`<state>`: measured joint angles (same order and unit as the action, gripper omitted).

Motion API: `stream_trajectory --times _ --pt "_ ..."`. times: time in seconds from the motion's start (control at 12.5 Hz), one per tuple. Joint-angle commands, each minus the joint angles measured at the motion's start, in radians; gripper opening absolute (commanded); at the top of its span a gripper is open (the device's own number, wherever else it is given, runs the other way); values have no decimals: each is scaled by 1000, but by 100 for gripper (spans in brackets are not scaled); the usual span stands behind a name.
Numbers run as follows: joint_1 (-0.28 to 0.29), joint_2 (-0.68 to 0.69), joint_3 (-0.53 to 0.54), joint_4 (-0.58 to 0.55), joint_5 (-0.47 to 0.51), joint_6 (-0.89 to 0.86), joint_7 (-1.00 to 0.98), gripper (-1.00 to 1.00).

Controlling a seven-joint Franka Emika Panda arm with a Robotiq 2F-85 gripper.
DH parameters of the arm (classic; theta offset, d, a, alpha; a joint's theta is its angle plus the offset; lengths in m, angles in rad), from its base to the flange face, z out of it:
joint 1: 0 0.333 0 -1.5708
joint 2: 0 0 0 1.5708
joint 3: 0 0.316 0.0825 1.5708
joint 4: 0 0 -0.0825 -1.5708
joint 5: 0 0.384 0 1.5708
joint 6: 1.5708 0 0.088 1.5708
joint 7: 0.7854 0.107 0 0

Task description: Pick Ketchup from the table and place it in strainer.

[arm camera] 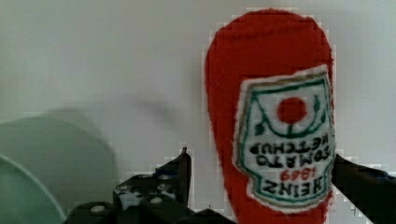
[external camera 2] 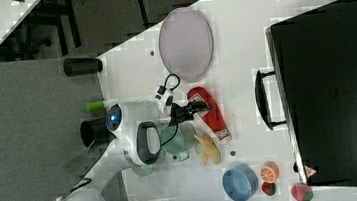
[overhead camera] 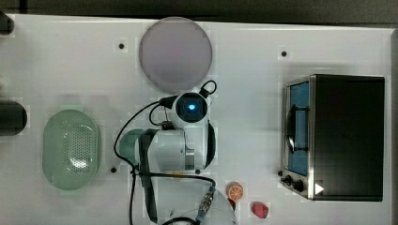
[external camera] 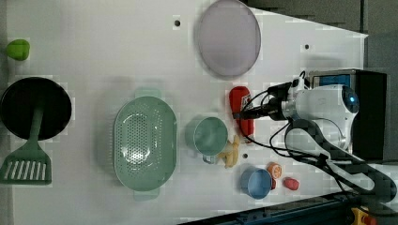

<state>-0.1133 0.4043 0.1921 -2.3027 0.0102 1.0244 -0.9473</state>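
Observation:
The ketchup [external camera: 238, 99] is a red bottle with a white label, lying flat on the white table between the grey-lilac plate and the teal-green cup. My gripper [external camera: 247, 114] is low over it and open. In the wrist view the ketchup [arm camera: 275, 116] lies between the two black fingers [arm camera: 180, 175], with a gap on one side. In the right view the gripper [external camera 2: 195, 109] sits over the bottle's wide end [external camera 2: 212, 116]. The mint-green strainer [external camera: 145, 140] stands empty beyond the cup, at the top view's left [overhead camera: 70, 149].
A teal-green cup [external camera: 210, 136] stands close to the bottle, with yellow toy pieces [external camera: 231, 152] beside it. The plate [external camera: 227, 37], a blue bowl [external camera: 257, 183], small toy fruits [external camera: 291, 183], a black oven [overhead camera: 342, 136], a black pan [external camera: 35, 108] and a green spatula [external camera: 28, 164] share the table.

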Motion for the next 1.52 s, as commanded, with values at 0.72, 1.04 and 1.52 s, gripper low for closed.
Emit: stream_trajectory --times 0.72,1.04,1.52 --pt "0 -178 1 42 -2 -102 -21 21" --pt "7 -384 51 141 0 -432 -14 21" --pt "46 -431 247 220 5 -557 359 21"
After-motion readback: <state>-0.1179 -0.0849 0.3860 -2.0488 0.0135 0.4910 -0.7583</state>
